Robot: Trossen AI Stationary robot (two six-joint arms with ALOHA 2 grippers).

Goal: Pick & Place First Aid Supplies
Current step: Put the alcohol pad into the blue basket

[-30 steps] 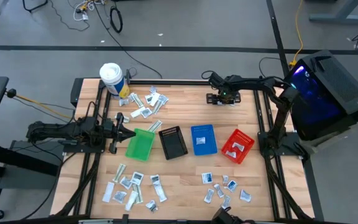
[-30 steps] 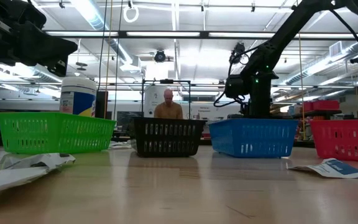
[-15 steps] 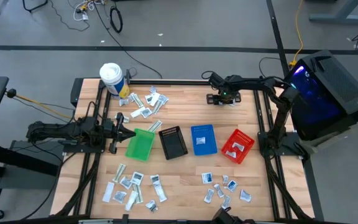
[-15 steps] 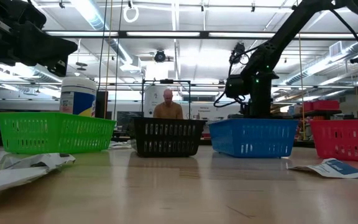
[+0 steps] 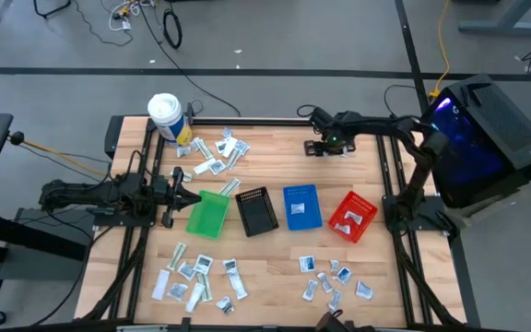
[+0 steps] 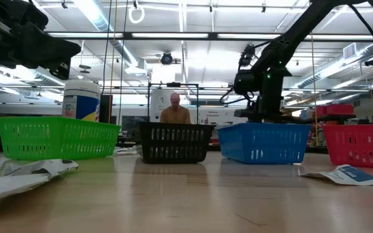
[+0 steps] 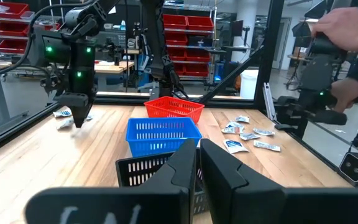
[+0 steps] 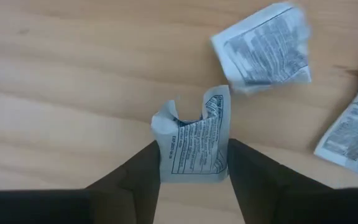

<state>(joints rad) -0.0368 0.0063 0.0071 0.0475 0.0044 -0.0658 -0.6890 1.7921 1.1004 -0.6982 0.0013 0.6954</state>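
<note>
The first aid supplies are small white sachets lying flat in three groups: far left, near left and near right. Others lie by the far edge. One sachet lies in the blue bin and two in the red bin. My right gripper points down over the far side, shut on a printed sachet. My left gripper is shut with nothing in it, level, beside the green bin. My right gripper pinches the sachet by its two side edges between its two fingers, coming from above and pointing down. The sachet is bowed between the fingers and its free corners curl up. Whether it is clear of the table I cannot tell.
A black bin stands between the green and blue ones in a row across the table's middle. A white tub stands at the far left corner. Beyond the table's near side, a person's hands hold a dark device.
My right gripper has rolled a little at the wrist over the table's far side and shows slightly higher in the low view.
</note>
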